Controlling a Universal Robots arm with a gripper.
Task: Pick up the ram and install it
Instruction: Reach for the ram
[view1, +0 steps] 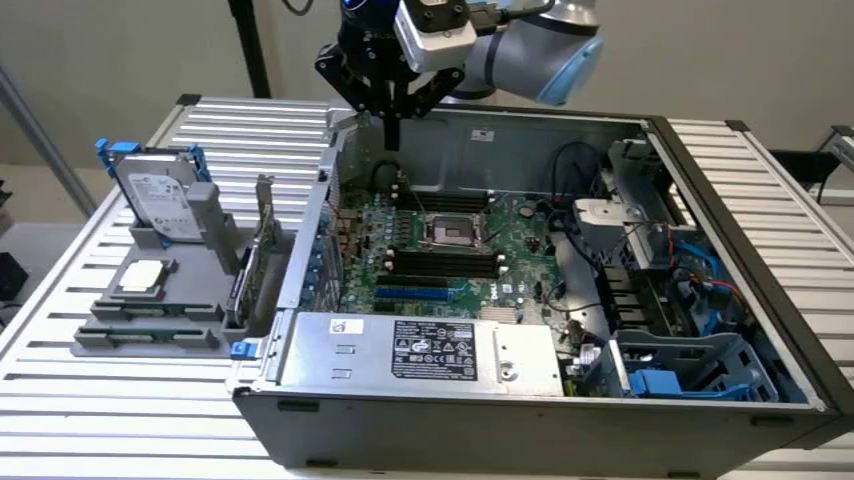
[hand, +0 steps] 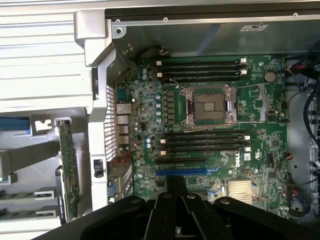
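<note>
Power supply: a gray box with a label, against the near wall of the case, at 6 o'clock from the motherboard.
Ram: it sits low in the gray holder on the slatted surface, at 9 o'clock from the case and outside its wall. Nothing touches it.
Expansion card: it stands upright in the same holder, between the ram and the case wall.
Memory slots: black, and they look empty, in the middle of the motherboard.
End effector: at 12 o'clock. It hangs above the motherboard and points down, its fingers pressed together with nothing between them. It is well apart from the ram.
Risk: I think the tall card or the case wall may be bumped on the way to the ram, because both stand so near it. The thin stick may also tilt in the grip and meet the slot crooked.
</note>
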